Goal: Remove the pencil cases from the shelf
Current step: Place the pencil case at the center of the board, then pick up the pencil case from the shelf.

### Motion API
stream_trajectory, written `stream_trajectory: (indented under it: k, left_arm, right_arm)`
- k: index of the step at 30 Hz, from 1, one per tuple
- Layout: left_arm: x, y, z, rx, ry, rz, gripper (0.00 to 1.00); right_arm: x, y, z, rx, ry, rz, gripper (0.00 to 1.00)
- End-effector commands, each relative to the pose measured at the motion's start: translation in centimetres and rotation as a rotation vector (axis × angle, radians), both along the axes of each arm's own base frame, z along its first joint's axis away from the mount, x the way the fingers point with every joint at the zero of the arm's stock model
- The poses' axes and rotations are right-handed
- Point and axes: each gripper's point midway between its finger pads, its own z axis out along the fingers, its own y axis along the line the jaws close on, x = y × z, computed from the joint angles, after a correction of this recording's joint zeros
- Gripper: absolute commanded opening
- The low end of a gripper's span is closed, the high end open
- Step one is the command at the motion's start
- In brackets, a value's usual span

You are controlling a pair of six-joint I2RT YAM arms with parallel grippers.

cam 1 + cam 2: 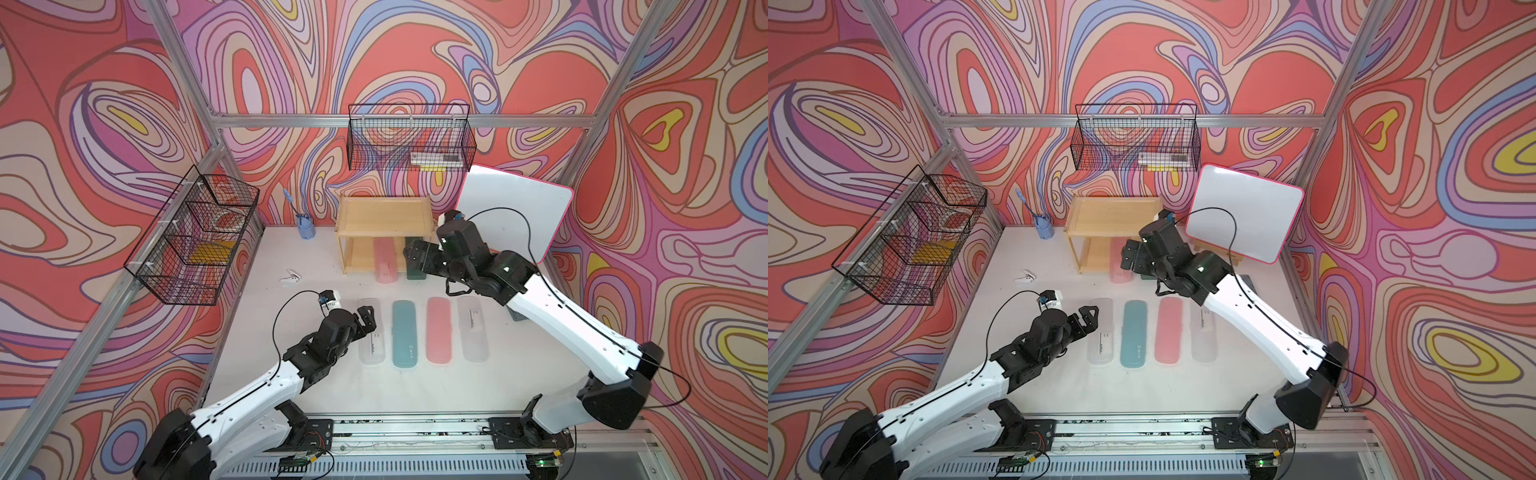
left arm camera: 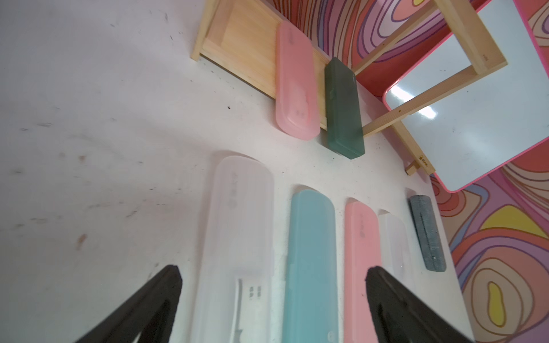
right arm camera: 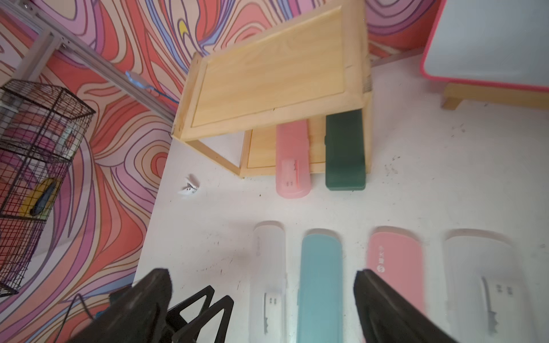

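The wooden shelf [image 1: 380, 216] [image 3: 267, 74] stands at the back with its top tray bare. On its lower tier lie a pink pencil case [image 1: 384, 259] [image 3: 292, 157] and a dark green one [image 2: 343, 110] [image 3: 344, 151], their front ends poking out over the rim. Four more cases lie in a row on the table: whitish [image 1: 371, 336], teal [image 1: 405, 334], pink [image 1: 440, 330], whitish [image 1: 473, 328]. My left gripper [image 1: 368, 313] [image 2: 273, 271] hovers open over the left whitish case. My right gripper [image 1: 415, 255] [image 3: 260, 274] hangs open and empty above the dark green case's front end.
A leaning whiteboard [image 1: 515, 212] stands right of the shelf, with a grey fuzzy block [image 2: 427, 234] near it. Black wire baskets hang on the left [image 1: 195, 241] and back [image 1: 409, 141] walls. A blue cup [image 1: 305, 230] and a white clip [image 1: 291, 278] sit left of the shelf.
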Motion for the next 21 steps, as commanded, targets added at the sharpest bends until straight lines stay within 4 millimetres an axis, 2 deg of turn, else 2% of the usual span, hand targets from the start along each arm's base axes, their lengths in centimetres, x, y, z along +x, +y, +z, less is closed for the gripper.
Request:
stream_trajectory:
  k: [1, 6, 10, 14, 21]
  left_arm:
    - [3.8, -3.9, 3.0, -0.276, -0.094, -0.078, 0.99]
    - [9.6, -5.3, 4.1, -0.305, -0.106, -0.107, 0.99]
    - [12.8, -5.2, 3.7, -0.289, -0.069, -0.119, 0.99]
    - [14.5, -5.2, 2.0, -0.255, 0.023, -0.14, 0.99]
    - [15.8, -5.6, -0.8, -0.323, 0.089, -0.14, 0.99]
  right_arm:
    - [-0.5, -2.1, -2.0, -0.118, 0.013, -0.014, 0.98]
    - [-1.2, -4.8, -2.0, -0.137, 0.0, -0.045, 0.98]
    - [-1.2, -6.8, -2.4, -0.152, 0.003, -0.073, 0.98]
    - [-1.0, -8.2, -2.9, -0.159, 0.013, -0.094, 0.98]
    - [-0.3, -9.4, -3.6, -0.154, 0.027, -0.111, 0.98]
